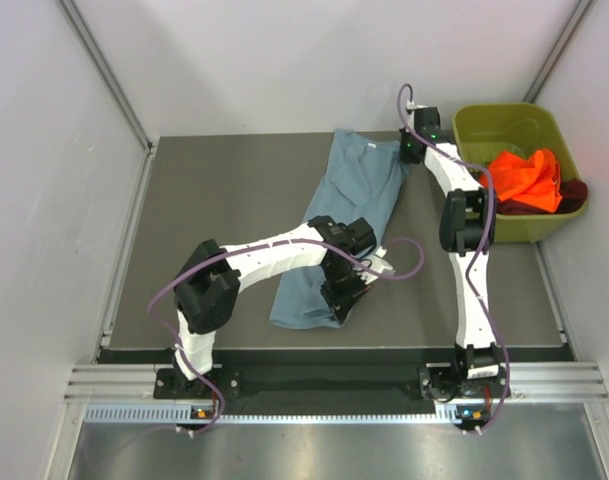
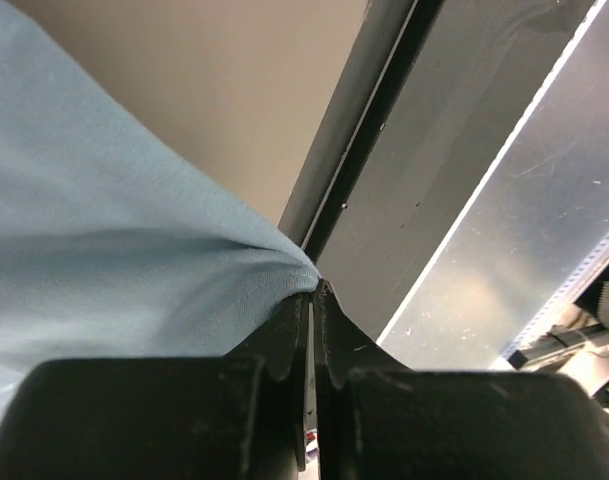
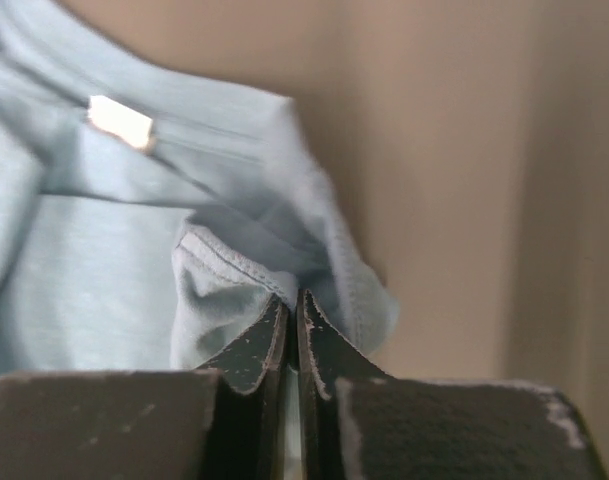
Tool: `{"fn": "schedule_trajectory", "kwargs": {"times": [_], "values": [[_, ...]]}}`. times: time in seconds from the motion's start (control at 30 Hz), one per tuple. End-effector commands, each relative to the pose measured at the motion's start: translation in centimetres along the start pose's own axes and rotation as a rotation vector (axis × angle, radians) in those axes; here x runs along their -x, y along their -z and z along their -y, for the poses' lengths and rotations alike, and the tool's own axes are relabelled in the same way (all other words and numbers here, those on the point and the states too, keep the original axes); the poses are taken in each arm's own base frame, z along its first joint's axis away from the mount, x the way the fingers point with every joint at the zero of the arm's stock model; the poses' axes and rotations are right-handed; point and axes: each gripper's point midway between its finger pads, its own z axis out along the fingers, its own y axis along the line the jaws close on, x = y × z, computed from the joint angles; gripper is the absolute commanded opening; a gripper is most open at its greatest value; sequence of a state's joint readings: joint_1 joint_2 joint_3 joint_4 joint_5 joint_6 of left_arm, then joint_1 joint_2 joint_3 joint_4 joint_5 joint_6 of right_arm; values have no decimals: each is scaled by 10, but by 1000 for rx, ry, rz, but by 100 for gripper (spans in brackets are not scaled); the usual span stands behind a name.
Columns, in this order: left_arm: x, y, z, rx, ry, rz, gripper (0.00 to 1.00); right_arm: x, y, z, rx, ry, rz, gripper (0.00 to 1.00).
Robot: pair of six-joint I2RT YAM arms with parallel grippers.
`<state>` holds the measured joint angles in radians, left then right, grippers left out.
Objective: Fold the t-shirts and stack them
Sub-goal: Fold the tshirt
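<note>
The top external camera looks down from above and behind the arm bases, far enough to hold the whole dark grey flat table (image 1: 234,200), the olive-green plastic bin (image 1: 504,130) and the dusty blue-grey cloth t-shirt (image 1: 359,185). The left wrist camera sits tight behind the left hand (image 2: 314,288), facing the table's near edge and the silver metal rail (image 2: 504,200); the right wrist camera, equally close behind the right hand (image 3: 292,297), faces the shirt's collar end. All three share that shirt.

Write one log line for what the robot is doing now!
step: folding blue-grey t-shirt | left gripper: shut on its near edge | right gripper: shut on its collar end | orange t-shirt: in bin
</note>
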<state>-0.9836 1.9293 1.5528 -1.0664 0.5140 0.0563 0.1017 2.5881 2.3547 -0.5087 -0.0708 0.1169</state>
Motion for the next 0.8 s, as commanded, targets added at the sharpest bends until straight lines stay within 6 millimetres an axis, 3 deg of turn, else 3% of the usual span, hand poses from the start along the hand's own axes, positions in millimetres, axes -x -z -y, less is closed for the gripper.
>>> {"fn": "schedule_trajectory", "kwargs": {"times": [0.0, 0.03, 0.1, 0.13, 0.23, 0.33, 0.47, 0.57, 0.77], "values": [[12, 5, 16, 11, -94, 43, 0, 54, 45, 31, -87, 26, 113, 5], [12, 4, 17, 23, -105, 41, 0, 56, 48, 37, -103, 25, 119, 29], [14, 1, 23, 27, -132, 38, 0, 64, 62, 48, -147, 24, 132, 52], [15, 0, 25, 26, -137, 37, 0, 66, 67, 48, -150, 27, 135, 68], [20, -4, 29, 22, -150, 37, 0, 84, 102, 39, -130, 20, 168, 85], [29, -6, 33, 18, -164, 47, 0, 81, 118, 21, -33, -11, 152, 83], [44, -7, 34, 24, -176, 69, 0, 47, 115, -8, 98, -86, 51, 79], [52, -8, 32, 30, -175, 79, 0, 24, 107, -16, 113, -89, -11, 77], [60, -13, 36, 7, -166, 89, 0, 0, 91, -20, 99, -87, -71, 75]]}}
